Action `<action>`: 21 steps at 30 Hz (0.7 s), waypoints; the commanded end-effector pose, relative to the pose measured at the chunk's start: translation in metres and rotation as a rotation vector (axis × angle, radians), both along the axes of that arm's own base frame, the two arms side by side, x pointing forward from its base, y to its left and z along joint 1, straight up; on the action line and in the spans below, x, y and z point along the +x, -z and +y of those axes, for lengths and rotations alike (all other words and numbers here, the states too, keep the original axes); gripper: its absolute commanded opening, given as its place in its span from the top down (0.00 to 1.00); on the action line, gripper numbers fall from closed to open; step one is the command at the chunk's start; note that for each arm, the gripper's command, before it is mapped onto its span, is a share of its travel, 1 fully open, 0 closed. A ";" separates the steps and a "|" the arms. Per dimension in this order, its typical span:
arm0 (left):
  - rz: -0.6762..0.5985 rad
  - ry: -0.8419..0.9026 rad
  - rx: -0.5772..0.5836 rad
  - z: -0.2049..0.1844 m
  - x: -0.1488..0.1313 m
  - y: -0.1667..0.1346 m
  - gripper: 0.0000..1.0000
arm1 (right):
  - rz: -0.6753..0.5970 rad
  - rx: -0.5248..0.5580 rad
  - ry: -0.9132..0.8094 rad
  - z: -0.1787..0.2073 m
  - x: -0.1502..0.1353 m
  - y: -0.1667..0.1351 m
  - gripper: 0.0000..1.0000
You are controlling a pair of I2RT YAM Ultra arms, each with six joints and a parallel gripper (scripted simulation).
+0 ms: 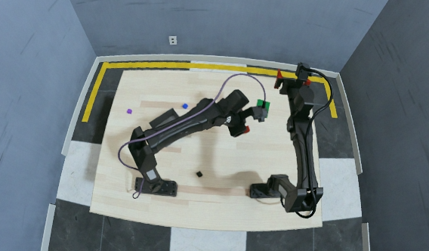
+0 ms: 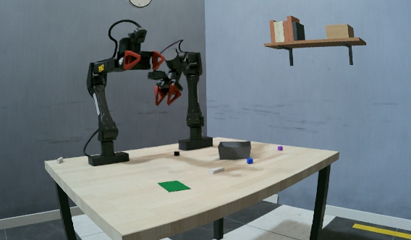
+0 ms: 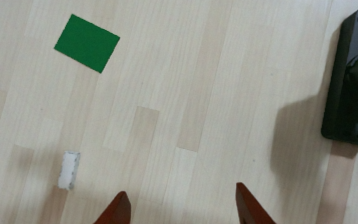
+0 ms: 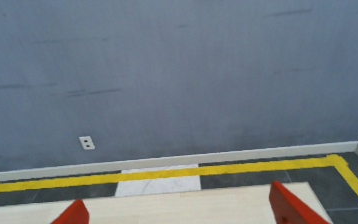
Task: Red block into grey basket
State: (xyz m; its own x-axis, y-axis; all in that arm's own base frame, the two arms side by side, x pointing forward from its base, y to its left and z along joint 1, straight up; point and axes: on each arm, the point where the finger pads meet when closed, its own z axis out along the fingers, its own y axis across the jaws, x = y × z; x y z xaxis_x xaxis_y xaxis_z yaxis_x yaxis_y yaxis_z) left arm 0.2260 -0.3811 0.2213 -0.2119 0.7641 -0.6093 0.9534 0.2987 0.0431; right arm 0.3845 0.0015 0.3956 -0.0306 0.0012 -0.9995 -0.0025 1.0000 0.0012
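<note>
The grey basket [image 2: 234, 150] stands upright on the table; from above it is mostly hidden under my left arm [image 1: 167, 118]. I see no red block in any view. My left gripper [image 2: 166, 95] hangs high over the table, pointing down, open and empty; its red fingertips show in the left wrist view [image 3: 182, 210]. My right gripper [image 2: 144, 60] is raised high near the table's far edge and faces the wall, open and empty; it also shows in the right wrist view [image 4: 180, 212].
A blue block [image 2: 250, 160] and a purple block [image 2: 280, 147] lie near the basket. A black block [image 2: 176, 153], a white block [image 3: 70, 170] and a flat green patch [image 3: 87, 42] are on the table. Another white block [image 2: 59, 159] lies at a corner. The right arm's base [image 3: 352, 80] stands nearby.
</note>
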 end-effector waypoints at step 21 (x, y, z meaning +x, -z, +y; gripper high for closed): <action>-0.020 -0.018 -0.037 -0.001 0.002 -0.009 0.06 | -0.015 -0.001 0.001 0.000 -0.001 -0.006 0.00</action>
